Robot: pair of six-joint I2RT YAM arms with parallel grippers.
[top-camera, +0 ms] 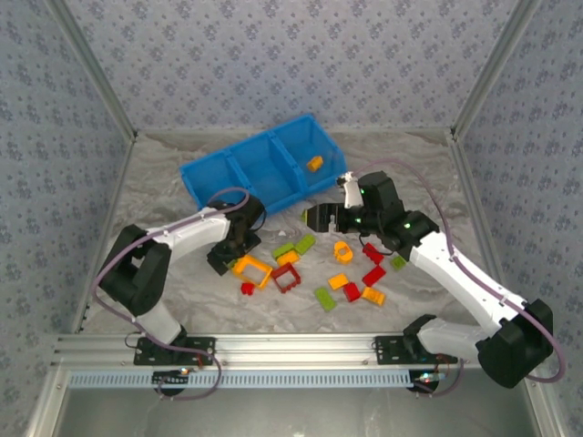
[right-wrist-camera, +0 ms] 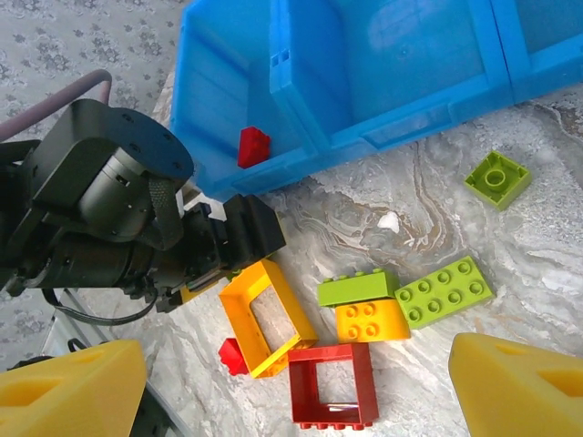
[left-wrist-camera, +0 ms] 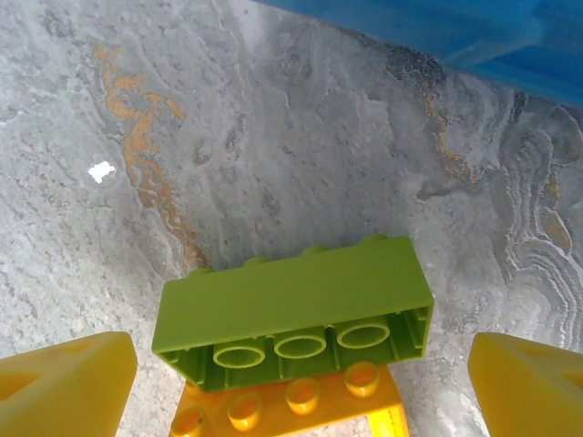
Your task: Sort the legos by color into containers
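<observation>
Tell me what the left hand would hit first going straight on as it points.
Probably the lime green brick, its hollow underside facing the left hand, resting against an orange-yellow piece; depth is unclear.

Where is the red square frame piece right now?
Seen from above, the red frame lies just right of the orange-yellow frame, on the near side of the blue bin.

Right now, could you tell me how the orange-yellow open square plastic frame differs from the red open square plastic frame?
The orange-yellow frame looks larger than the red frame. The orange-yellow frame lies diagonally in the right wrist view; the red frame sits nearly square to it. Both lie flat, openings facing up.
</observation>
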